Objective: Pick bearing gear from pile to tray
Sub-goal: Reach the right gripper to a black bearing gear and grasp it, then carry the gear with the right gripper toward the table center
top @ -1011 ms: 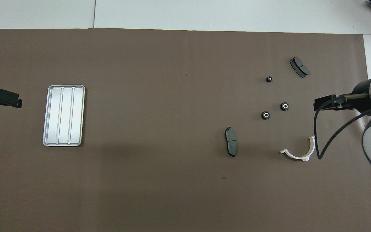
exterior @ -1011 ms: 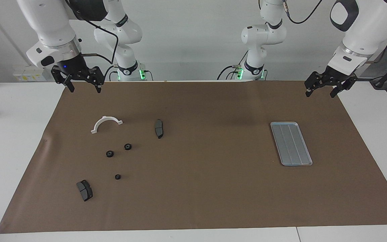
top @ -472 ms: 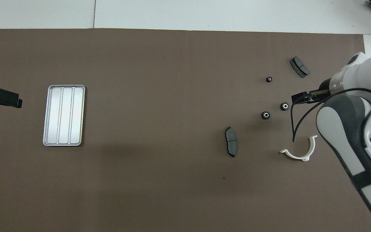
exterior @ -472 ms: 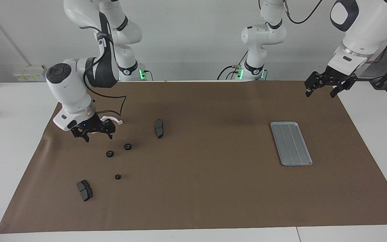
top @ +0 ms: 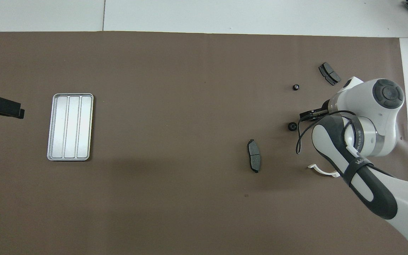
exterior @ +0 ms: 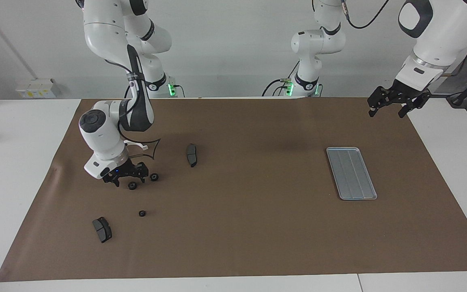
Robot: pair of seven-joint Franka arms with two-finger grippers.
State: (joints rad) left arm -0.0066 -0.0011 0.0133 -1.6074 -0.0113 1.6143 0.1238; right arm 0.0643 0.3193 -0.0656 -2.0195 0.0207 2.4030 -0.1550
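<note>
Brown paper [exterior: 257, 227] covers the table I am working over, with the silver tray [exterior: 351, 173] lying empty toward the left arm's end, well apart from the pile [exterior: 136, 190]. My right gripper [exterior: 126, 180] has swung down from above the paper's edge in the last second and now hangs low over the pile, jaws spread and holding nothing, so I judge the pick is about to begin. The bearing gear [exterior: 132, 185] sits below the fingertips, a second gear [exterior: 154, 177] just beside. My left gripper [exterior: 391, 106] waits, likewise unclenched.
</note>
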